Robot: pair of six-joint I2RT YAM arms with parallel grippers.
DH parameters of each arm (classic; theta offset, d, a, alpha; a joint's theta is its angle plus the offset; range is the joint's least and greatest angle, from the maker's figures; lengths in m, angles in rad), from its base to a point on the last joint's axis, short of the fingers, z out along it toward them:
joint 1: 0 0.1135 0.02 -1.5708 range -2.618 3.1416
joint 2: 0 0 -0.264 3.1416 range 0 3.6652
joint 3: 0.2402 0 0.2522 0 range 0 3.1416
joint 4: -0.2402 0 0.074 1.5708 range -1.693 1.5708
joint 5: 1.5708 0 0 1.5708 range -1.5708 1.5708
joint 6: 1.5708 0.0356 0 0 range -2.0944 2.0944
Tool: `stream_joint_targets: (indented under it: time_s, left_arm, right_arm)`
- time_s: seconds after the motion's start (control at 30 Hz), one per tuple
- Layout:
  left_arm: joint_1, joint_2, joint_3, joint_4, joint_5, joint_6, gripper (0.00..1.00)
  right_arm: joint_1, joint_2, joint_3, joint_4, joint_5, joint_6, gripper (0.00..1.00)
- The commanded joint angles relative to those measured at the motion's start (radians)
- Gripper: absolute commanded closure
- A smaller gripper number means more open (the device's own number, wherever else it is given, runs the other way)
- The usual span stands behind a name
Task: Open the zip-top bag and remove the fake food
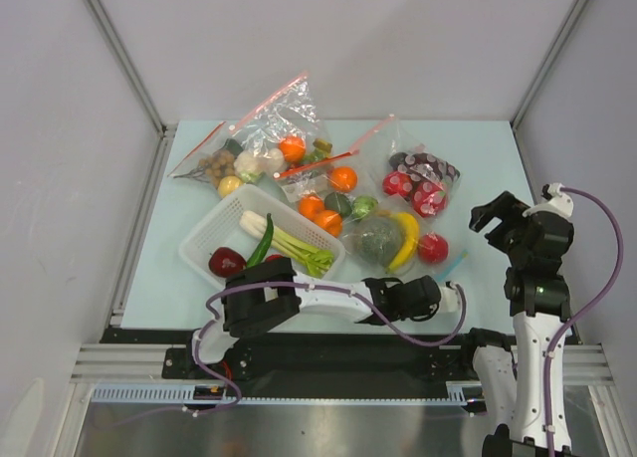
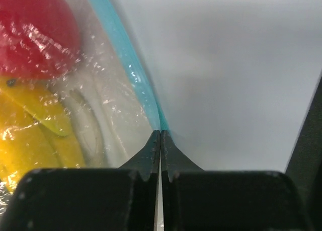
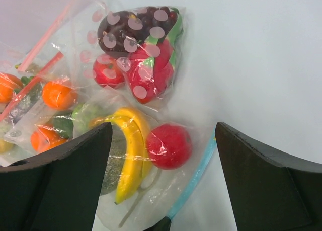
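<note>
The zip-top bag lies on the table right of centre, its light blue zip strip along the right edge. Inside it are a grey-green melon, a yellow banana and a red round fruit. My left gripper is shut on the near end of the blue strip at table level. In the left wrist view the red fruit and banana show through the plastic. My right gripper is open and empty, raised to the right of the bag; its view looks down on the red fruit, banana and strip.
A white basket with vegetables stands left of the bag. Clear bags with red strips holding oranges and other produce lie behind it. A polka-dot bag of red fruit lies just behind the zip-top bag.
</note>
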Motion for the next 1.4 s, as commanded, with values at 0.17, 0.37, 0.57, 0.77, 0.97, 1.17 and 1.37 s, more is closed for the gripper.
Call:
stream_joint_targets:
  time_s: [0.17,0.37,0.57,0.77,0.97,1.17,1.37]
  left_arm:
    - [0.22,-0.23,-0.03,0.078,0.248,-0.247,1.0]
    - [0.316,-0.279,-0.033,0.124,0.314,-0.335,1.0]
    - [0.352,-0.316,-0.036,0.184,0.34,-0.392,1.0]
    - [0.341,-0.342,-0.049,0.2,0.409,-0.378,1.0]
    - [0.196,-0.317,-0.138,0.164,0.299,-0.226,0.89]
    - [0.067,-0.247,-0.161,0.172,0.14,-0.16,0.55]
    - [0.027,-0.169,-0.127,0.174,0.057,-0.138,0.42]
  right_arm:
    - [0.001,-0.013,0.089,0.005,-0.007,0.013,0.11]
    - [0.01,-0.034,0.089,0.011,-0.148,0.041,0.12]
    - [0.053,-0.082,0.052,0.017,-0.26,0.122,0.14]
    - [0.08,-0.111,-0.022,-0.033,-0.268,0.131,0.17]
    - [0.073,-0.137,-0.007,-0.101,-0.123,0.076,0.15]
    - [0.056,-0.116,0.012,-0.065,-0.114,0.077,0.14]
    - [0.053,-0.117,0.016,-0.056,-0.117,0.08,0.13]
